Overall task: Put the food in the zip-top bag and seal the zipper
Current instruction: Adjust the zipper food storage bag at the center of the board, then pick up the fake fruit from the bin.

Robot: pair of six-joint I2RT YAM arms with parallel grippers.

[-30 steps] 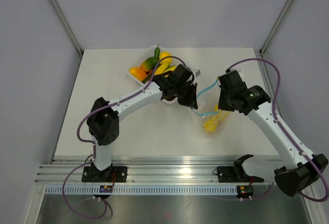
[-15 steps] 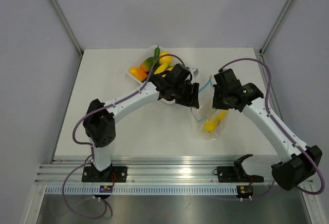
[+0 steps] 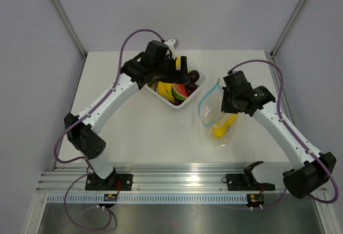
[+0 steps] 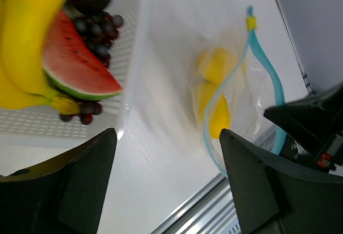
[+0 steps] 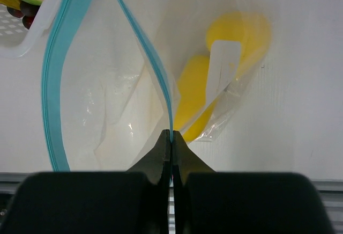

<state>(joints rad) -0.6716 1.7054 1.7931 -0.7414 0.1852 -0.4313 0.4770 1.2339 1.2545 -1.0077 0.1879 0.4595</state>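
Observation:
The zip-top bag (image 3: 213, 117) lies on the table at the right, its mouth gaping. Yellow food (image 3: 223, 126) sits inside it, showing as two yellow pieces (image 5: 236, 41) in the right wrist view. My right gripper (image 3: 227, 103) is shut on one lip of the light-blue zipper (image 5: 170, 110); the other lip (image 5: 53, 83) bows away to the left. My left gripper (image 3: 181, 68) hovers open over the white tray (image 3: 161, 99), with nothing between its fingers (image 4: 80, 185). From there the bag (image 4: 230, 83) shows to the right.
The tray (image 4: 53, 129) holds a banana (image 4: 32, 24), a watermelon slice (image 4: 75, 67), dark grapes (image 4: 99, 30) and other toy fruit. A metal rail (image 3: 177, 180) runs along the near edge. Grey walls close in the table on three sides.
My left gripper has opened, left the bag's mouth and swung back up and left over the tray. The right gripper keeps its hold on the zipper lip, and the mouth stays open.

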